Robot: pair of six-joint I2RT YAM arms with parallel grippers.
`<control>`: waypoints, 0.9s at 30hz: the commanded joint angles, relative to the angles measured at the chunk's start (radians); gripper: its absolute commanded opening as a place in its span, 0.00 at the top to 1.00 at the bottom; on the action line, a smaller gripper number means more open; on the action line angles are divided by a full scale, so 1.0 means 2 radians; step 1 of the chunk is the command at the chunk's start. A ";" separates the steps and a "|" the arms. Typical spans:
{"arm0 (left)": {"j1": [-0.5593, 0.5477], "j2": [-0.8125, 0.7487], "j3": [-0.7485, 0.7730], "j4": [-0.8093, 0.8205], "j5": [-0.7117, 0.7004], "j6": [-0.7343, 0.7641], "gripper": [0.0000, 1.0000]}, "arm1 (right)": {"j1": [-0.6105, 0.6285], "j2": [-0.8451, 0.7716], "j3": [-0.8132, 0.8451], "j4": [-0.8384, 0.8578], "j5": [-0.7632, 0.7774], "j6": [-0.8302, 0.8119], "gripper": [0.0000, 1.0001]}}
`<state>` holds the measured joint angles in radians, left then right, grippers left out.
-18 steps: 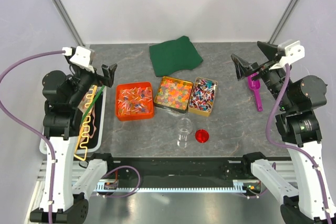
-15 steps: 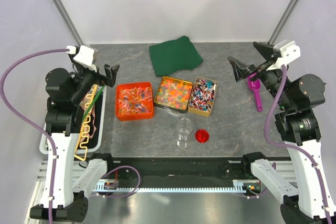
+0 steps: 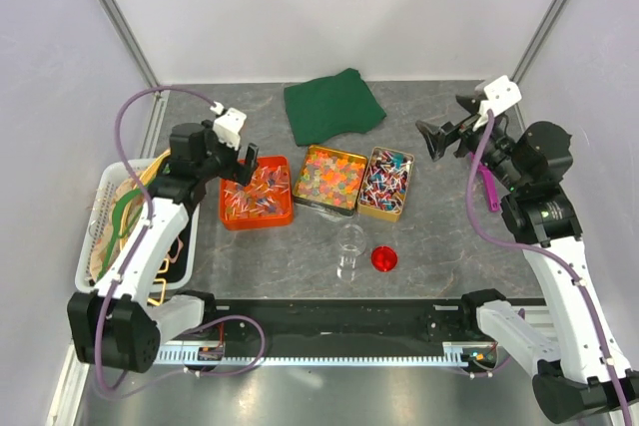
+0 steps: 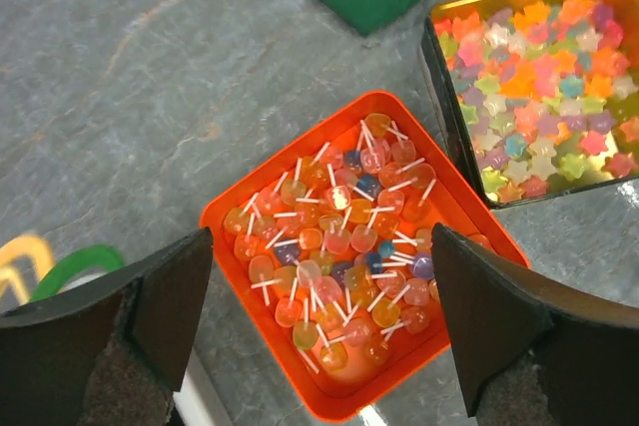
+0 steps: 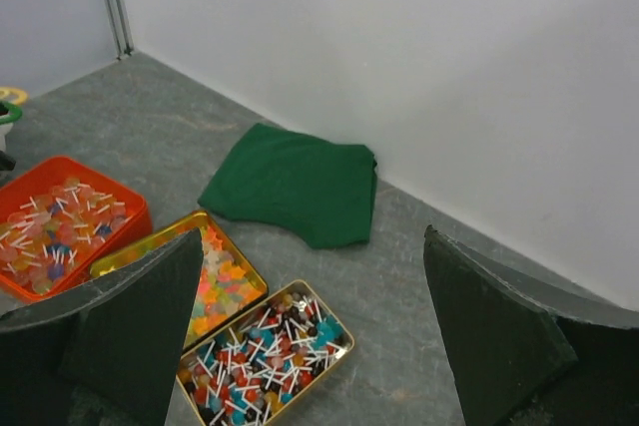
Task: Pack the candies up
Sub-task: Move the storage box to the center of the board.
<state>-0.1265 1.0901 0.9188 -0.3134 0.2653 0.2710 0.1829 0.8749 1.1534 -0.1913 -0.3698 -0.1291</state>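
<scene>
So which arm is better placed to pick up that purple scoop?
Right. The purple scoop lies on that side, near the open right gripper. The left gripper, also open, hovers over the orange tray, on the far side from the scoop.

no readable text, labels or numbers

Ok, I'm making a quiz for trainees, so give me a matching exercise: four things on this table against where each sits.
Things:
1 cloth
2 lid
3 basket
4 candies

Places:
a in the middle tin
b just right of the cup
c far edge, centre
d left edge

Pairs: 1-c; 2-b; 3-d; 4-a
</scene>
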 commanded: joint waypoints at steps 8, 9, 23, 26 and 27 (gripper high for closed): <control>-0.044 0.147 0.037 0.065 -0.053 -0.019 0.12 | -0.002 -0.003 -0.049 0.029 -0.013 -0.011 0.02; -0.044 0.158 0.042 0.065 -0.052 -0.023 0.12 | -0.002 -0.002 -0.054 0.033 -0.013 -0.010 0.02; -0.043 0.302 0.101 0.072 -0.063 -0.042 0.12 | -0.002 0.004 -0.087 0.047 -0.012 -0.011 0.02; -0.043 0.329 0.120 0.075 -0.066 -0.049 0.12 | -0.002 0.007 -0.090 0.047 -0.013 -0.011 0.02; -0.043 0.336 0.129 0.075 -0.068 -0.051 0.12 | -0.002 0.007 -0.090 0.047 -0.014 -0.011 0.02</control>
<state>-0.2138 1.7134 1.1034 -0.2108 0.1562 0.2123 0.1829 0.8852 0.9878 -0.1413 -0.3706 -0.1398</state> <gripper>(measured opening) 0.877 0.982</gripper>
